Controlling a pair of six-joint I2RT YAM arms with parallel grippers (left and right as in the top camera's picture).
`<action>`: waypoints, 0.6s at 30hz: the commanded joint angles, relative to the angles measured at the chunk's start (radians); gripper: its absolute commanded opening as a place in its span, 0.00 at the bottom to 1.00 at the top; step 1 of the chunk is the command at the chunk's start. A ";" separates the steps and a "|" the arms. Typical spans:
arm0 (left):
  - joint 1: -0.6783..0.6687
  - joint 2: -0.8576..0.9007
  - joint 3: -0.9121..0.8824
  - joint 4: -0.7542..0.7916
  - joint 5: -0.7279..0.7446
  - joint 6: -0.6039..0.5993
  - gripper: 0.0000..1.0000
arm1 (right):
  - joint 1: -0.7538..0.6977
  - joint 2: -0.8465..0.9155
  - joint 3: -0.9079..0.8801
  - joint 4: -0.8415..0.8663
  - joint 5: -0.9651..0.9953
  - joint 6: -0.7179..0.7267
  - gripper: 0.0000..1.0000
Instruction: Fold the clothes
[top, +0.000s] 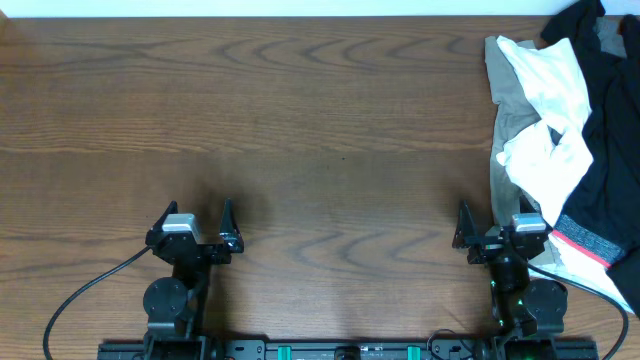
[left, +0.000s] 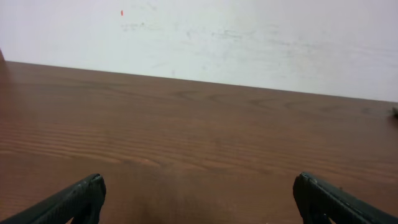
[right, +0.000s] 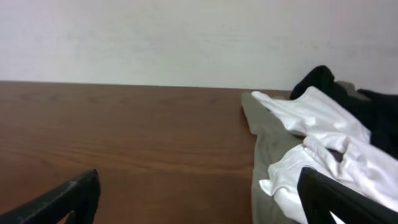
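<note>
A heap of clothes lies at the table's right edge: a white garment (top: 548, 105) on top of a grey-olive one (top: 505, 120), with a black garment (top: 612, 150) to their right. The white garment (right: 323, 134) and grey-olive cloth (right: 273, 149) also show in the right wrist view, with the black one (right: 348, 93) behind. My left gripper (top: 195, 222) is open and empty near the table's front left; it shows over bare wood in the left wrist view (left: 199, 199). My right gripper (top: 493, 222) is open and empty, its right finger beside the heap's front edge (right: 199, 199).
The brown wooden table (top: 300, 120) spreads between the arms and to the far edge. A pale wall (left: 217, 31) stands behind the table. Black cables (top: 75, 300) trail from the grippers toward the front.
</note>
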 joint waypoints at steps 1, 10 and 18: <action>0.006 0.000 -0.003 -0.051 0.003 -0.049 0.98 | 0.008 -0.006 -0.001 0.000 -0.005 0.093 0.99; 0.006 0.124 0.194 -0.187 0.008 -0.062 0.98 | 0.008 0.076 0.182 -0.202 0.025 0.105 0.99; 0.006 0.428 0.533 -0.435 -0.005 -0.081 0.98 | 0.007 0.375 0.475 -0.440 0.070 0.140 0.99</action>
